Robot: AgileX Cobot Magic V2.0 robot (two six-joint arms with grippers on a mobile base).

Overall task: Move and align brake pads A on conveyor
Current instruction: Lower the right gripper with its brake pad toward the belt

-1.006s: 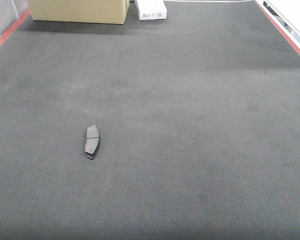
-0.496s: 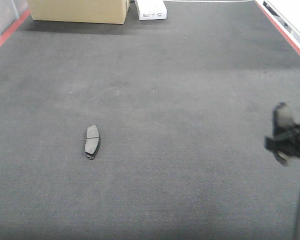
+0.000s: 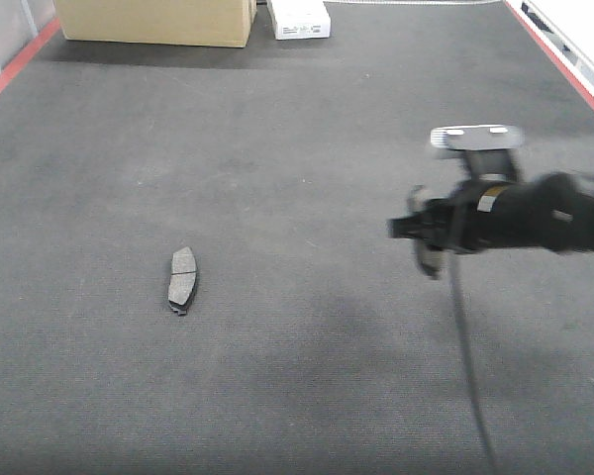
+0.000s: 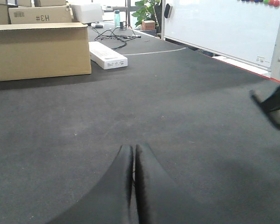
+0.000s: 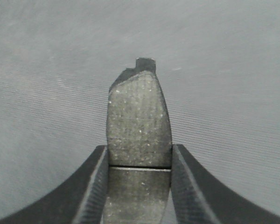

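One brake pad (image 3: 182, 280) lies flat on the dark grey conveyor (image 3: 297, 148), left of centre, with its long side pointing away from me. My right gripper (image 3: 422, 240) reaches in from the right, above the belt, shut on a second brake pad (image 5: 139, 112). That pad is clamped across its middle groove and sticks out forward between the fingers. My left gripper (image 4: 134, 148) is shut and empty, high over the belt; it does not show in the front view. The right arm's tip (image 4: 272, 104) shows at the right edge of the left wrist view.
A cardboard box (image 3: 153, 20) and a white box (image 3: 299, 18) stand at the belt's far end. Red rails run along the left (image 3: 10, 67) and right (image 3: 564, 61) edges. A whiteboard (image 4: 214, 23) stands beyond the right rail.
My right arm has come in from the right edge and moved left and farther over the belt, carrying its pad. The pad lying on the belt has not moved.
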